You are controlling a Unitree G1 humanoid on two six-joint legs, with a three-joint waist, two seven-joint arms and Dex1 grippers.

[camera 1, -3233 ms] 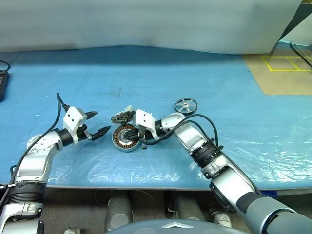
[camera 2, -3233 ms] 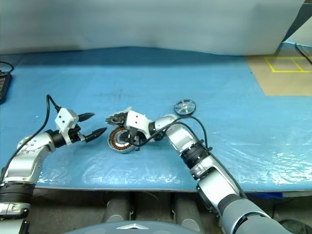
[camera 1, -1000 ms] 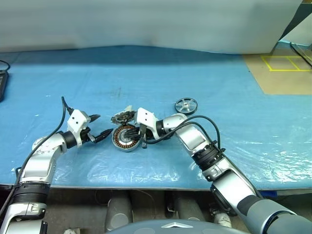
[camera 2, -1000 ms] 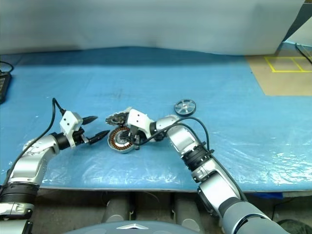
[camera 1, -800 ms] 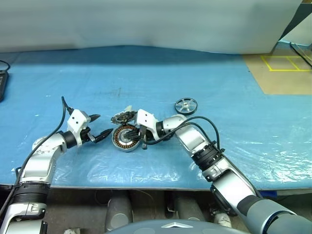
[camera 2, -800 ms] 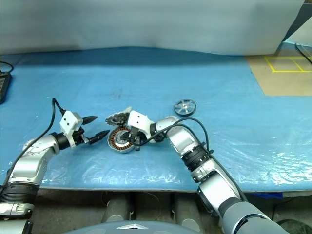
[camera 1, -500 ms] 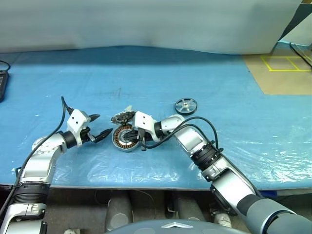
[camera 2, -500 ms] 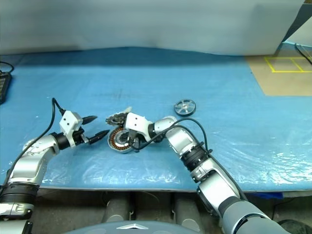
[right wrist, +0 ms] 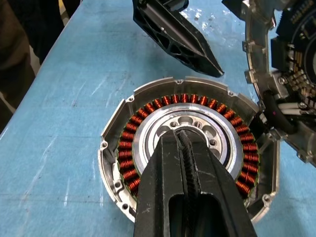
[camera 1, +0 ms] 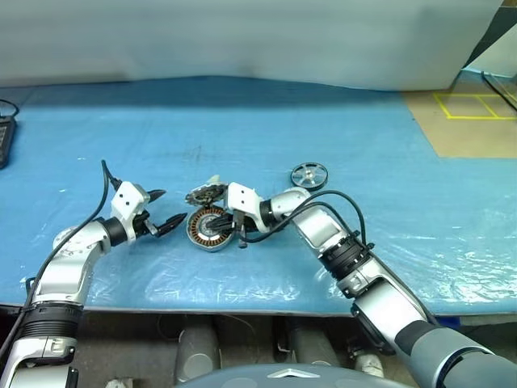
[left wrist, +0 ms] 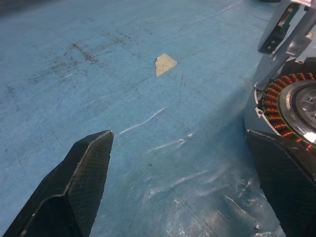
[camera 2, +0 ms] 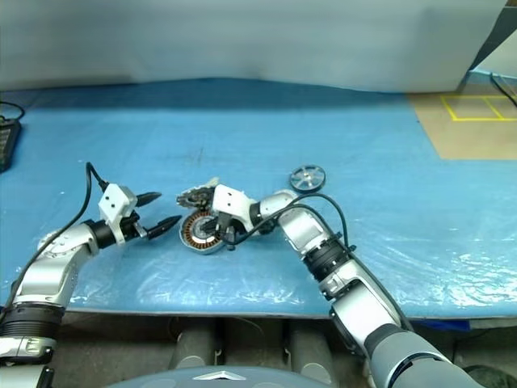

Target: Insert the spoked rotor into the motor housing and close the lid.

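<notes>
Fingers of the right gripper (right wrist: 185,148) are pressed together with nothing between them, their tips resting over the silver hub of the shallow round silver-grey motor housing (camera 1: 208,228) with its ring of copper-orange windings. Fingers of the left gripper (camera 1: 164,210) stand spread wide and empty just beside the housing's left edge, one tip close to its rim.

Leaning against the housing's far side is the round silver-grey lid (camera 1: 203,193) with a jagged toothed edge, tilted up. Well apart, farther back and to the right on the blue plastic-covered surface (camera 1: 404,210), lies the small spoked rotor (camera 1: 308,174) with its dark rim and thin silver spokes, untouched.

Risks as I judge them: the closed right fingers could scrape the windings or shove the housing. The propped lid could topple into the open can before the rotor goes in.
</notes>
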